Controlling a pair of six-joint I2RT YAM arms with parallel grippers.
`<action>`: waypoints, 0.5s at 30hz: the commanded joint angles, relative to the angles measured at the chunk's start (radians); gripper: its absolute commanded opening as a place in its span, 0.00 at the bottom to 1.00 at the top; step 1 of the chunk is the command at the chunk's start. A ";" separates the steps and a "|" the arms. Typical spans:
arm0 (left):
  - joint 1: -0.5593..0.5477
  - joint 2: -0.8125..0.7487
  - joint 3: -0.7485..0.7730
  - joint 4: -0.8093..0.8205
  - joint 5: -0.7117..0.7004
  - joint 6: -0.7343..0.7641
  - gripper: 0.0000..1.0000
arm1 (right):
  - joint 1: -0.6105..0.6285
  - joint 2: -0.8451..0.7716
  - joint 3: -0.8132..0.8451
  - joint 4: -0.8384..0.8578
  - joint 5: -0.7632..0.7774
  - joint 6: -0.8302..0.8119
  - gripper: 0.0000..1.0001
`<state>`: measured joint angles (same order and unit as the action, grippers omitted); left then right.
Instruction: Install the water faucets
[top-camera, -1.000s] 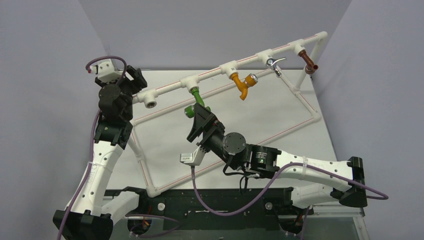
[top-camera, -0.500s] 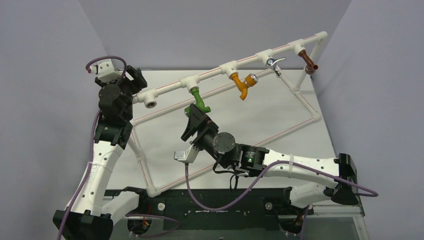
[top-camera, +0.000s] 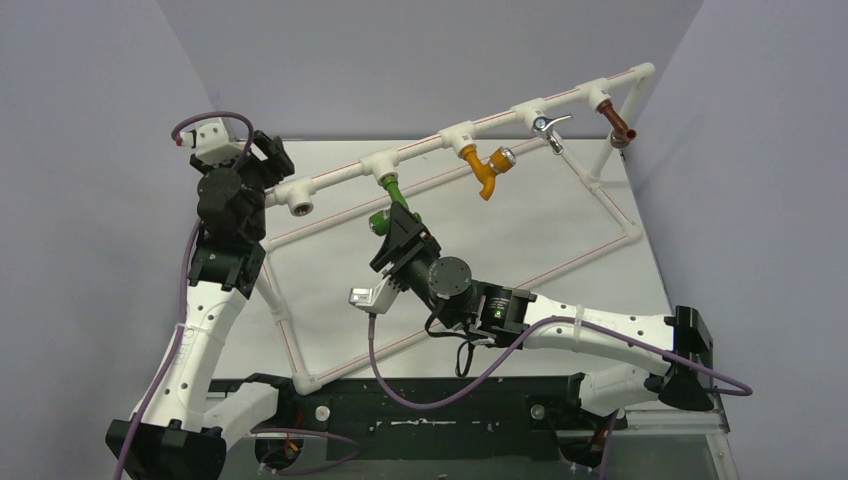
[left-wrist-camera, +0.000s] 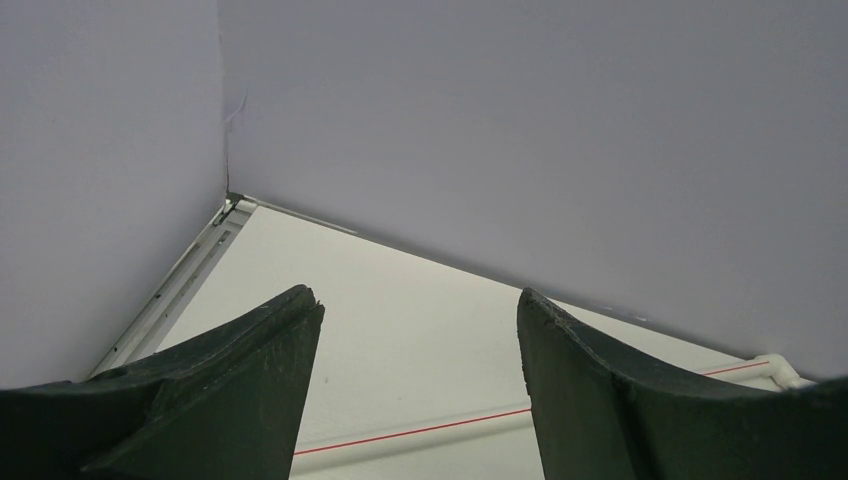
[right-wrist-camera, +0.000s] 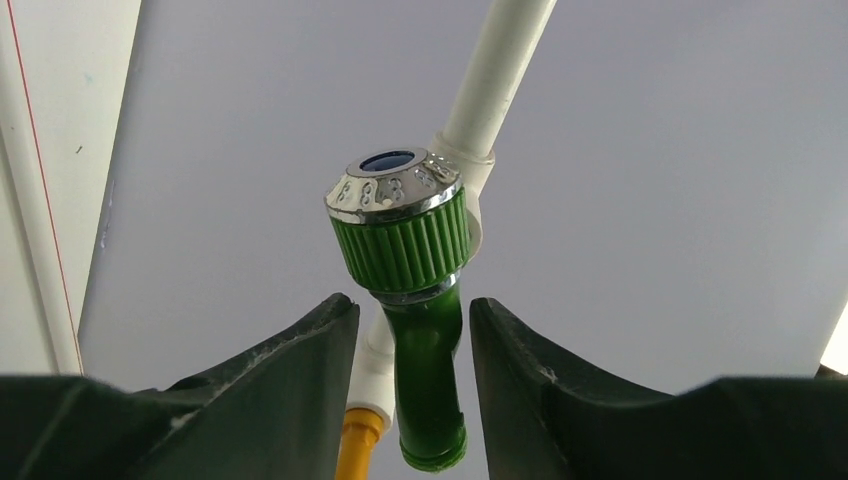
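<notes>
The small bright green plastic tap with bent spout and round silver knob (right-wrist-camera: 400, 240) hangs from the white plastic pipe (right-wrist-camera: 500, 60), toward 11 o'clock from the tabletop's (top-camera: 560, 210) middle. It looks light and rigid. Its smooth spout may slip, so the ribbed collar seems the surer hold. The right hand (right-wrist-camera: 412, 305), at its 6 o'clock, straddles the spout, jaws parted and not clamped. The left hand (left-wrist-camera: 418, 305), off at 9 o'clock, gapes empty.

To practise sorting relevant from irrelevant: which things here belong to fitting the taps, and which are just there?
In the job: green tap, orange tap, chrome tap, brown tap, pipe, right claw straddling the tap.
Just there: left claw.
</notes>
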<state>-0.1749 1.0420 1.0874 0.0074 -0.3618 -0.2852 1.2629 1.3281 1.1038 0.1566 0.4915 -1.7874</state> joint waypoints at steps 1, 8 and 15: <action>0.001 0.062 -0.081 -0.271 0.038 0.027 0.69 | -0.015 0.012 0.004 0.078 0.019 0.033 0.44; 0.001 0.058 -0.082 -0.272 0.037 0.027 0.69 | -0.031 0.025 -0.005 0.130 0.018 0.070 0.16; 0.001 0.056 -0.082 -0.272 0.035 0.027 0.69 | -0.028 0.018 -0.027 0.273 0.002 0.208 0.00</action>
<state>-0.1734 1.0458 1.0878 0.0124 -0.3622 -0.2844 1.2499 1.3521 1.0931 0.2653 0.4831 -1.7103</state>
